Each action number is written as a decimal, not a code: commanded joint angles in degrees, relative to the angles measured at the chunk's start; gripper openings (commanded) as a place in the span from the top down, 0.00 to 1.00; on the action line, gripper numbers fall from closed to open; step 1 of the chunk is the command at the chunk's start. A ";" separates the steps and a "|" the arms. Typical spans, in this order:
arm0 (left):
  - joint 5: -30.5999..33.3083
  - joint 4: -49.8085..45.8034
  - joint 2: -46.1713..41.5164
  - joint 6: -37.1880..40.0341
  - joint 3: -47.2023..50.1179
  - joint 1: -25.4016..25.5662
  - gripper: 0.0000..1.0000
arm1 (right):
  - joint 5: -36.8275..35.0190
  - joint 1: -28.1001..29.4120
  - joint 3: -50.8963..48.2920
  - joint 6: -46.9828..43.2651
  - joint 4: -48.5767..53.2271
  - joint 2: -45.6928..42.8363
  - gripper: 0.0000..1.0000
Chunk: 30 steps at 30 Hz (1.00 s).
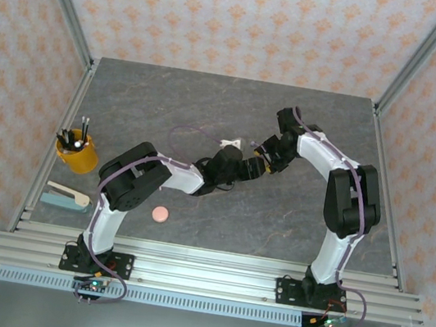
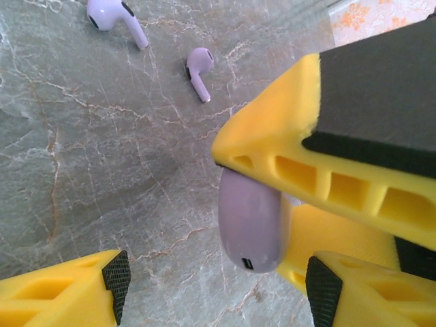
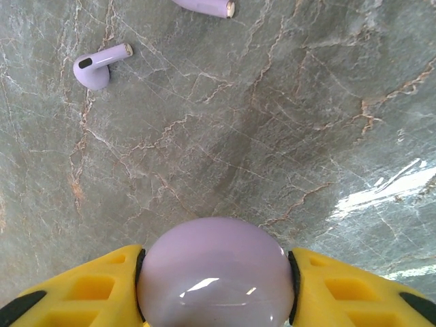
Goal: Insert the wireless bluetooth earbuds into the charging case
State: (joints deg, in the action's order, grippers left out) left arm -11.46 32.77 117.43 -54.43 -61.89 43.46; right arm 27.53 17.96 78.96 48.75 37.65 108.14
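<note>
The rounded, glossy pale purple plastic charging case is clamped between the yellow ribbed fingers of the right pincer, one black pad pressed on either flank. Its lid appears to be closed. Whether it rests on the grey veined stone-look tabletop or is carried just above it cannot be told.

From the left wrist, the case is seen edge-on, its small port turned toward the camera and its long axis upright in that view. It is placed just ahead of the left pincer and in line with the gap between the fingers, nearer the right-hand one. That pincer is spread wide, nothing lies between its pads, and the case is touched by neither.

Two small pale purple plastic earbuds with short stems lie on the table beyond, ahead and to the left of the left pincer. The nearer earbud is laid with its stem pointing back toward the pincer, so its long axis is crossed by the line along which the fingers close. The farther earbud is angled away. Both are well apart from the case.

The left arm is judged the free one. The case is met first on its path, and the earbuds can be reached only by swinging left past it
</note>
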 commanded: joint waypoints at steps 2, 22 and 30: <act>2.53 2.56 0.78 -1.11 -1.96 -0.48 0.30 | 1.18 -0.19 -0.19 1.64 0.69 -2.11 0.53; 3.98 3.79 2.28 -2.34 -3.92 -1.10 0.46 | 6.22 -0.20 -2.45 6.97 -2.98 -2.73 0.53; 4.41 3.61 1.83 -2.52 -3.76 -1.36 0.63 | 6.13 -0.13 -3.16 6.97 -2.93 -3.19 0.53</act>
State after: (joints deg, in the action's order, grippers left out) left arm -9.72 34.70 118.67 -56.62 -64.45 42.98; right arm 32.62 17.78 77.06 55.13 33.69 107.39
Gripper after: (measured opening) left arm 0.378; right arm 0.469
